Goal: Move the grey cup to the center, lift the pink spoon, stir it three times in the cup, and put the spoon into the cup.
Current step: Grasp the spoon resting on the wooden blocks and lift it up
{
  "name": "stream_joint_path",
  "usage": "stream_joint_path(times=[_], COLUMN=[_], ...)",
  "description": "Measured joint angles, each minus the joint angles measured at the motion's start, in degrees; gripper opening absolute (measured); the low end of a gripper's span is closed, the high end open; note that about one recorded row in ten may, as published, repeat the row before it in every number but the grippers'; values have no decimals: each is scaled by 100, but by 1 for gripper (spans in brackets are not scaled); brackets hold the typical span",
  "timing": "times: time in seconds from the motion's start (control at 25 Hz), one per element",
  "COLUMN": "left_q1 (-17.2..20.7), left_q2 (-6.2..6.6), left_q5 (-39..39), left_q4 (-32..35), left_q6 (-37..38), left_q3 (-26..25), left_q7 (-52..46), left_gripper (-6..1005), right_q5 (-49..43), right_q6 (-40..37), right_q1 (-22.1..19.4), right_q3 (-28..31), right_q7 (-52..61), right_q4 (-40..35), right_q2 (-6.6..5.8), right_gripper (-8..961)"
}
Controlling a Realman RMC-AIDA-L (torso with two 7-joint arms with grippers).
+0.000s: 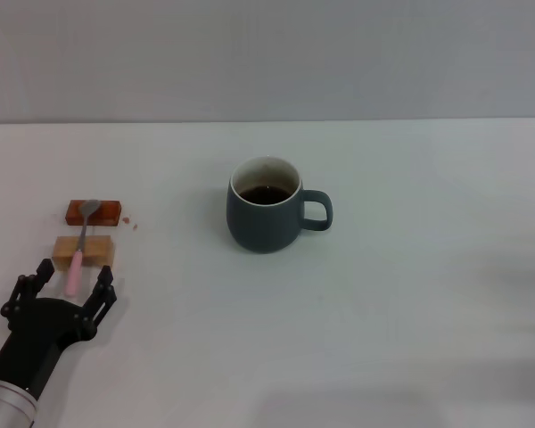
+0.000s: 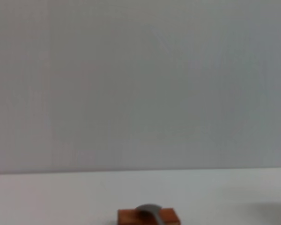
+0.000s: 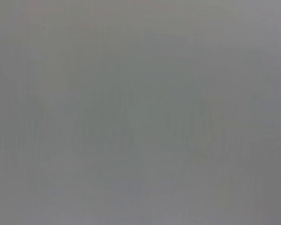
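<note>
A white table [image 1: 410,294] is backed by a plain grey wall [image 1: 267,53]. The grey cup [image 1: 266,217] stands mid-table. The pink spoon [image 1: 80,245] is bridged across a red-brown block [image 1: 107,212] and a tan block [image 1: 98,251], its handle end flanked by the left gripper [image 1: 71,281], jaws spread.

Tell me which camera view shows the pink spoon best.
The head view: the whole pink spoon shows, lying across the two blocks, handle toward the open left tool. The left wrist view catches only its grey bowl; the right wrist view shows none of it.

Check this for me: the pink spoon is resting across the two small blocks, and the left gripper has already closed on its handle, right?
Not quite. In the head view the left gripper is open, fingers either side of the pink spoon, which does rest across the two blocks.
</note>
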Motion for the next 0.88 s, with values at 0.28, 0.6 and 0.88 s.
stream_joint_path(times=[0.28, 0.6, 0.88], left_q1=[-72, -113, -127], left_q2=[5, 6, -8], left_q5=[-281, -256, -297], left_q4=[85, 85, 31], left_q6=[-98, -97, -53], left_q3=[59, 182, 321], left_q7=[3, 13, 598], left_gripper=[794, 784, 776], right_q5=[0, 0, -21], right_q6=[0, -1, -3], right_q1=[0, -2, -19], right_q3=[-30, -60, -60], right_q7=[3, 3, 4], right_q4=[4, 34, 41], right_q2=[0, 5, 9], right_gripper=[-2, -2, -1])
